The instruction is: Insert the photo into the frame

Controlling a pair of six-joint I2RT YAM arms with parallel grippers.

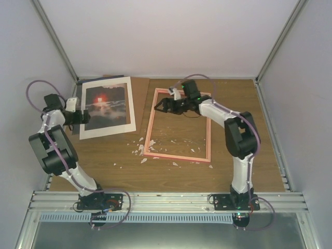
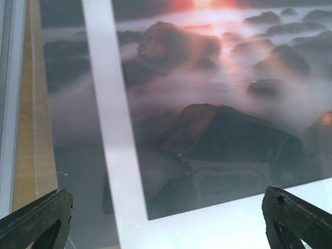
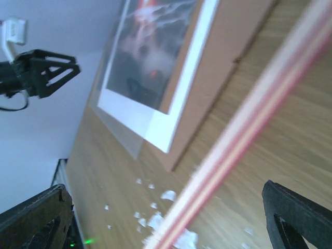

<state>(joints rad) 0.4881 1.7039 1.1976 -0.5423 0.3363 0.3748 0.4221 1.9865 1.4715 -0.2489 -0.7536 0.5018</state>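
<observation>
On the wood-grain counter (image 1: 104, 155) lie the rectangular photo (image 1: 105, 105) and thin pink frame (image 1: 176, 156), with left pincer (image 1: 84, 117) and right pincer (image 1: 158, 106) gaping wide.

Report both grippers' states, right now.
Left gripper: open, holding nothing, fingers spread by the photo.
Right gripper: open, holding nothing, over the far end of the frame.
</observation>
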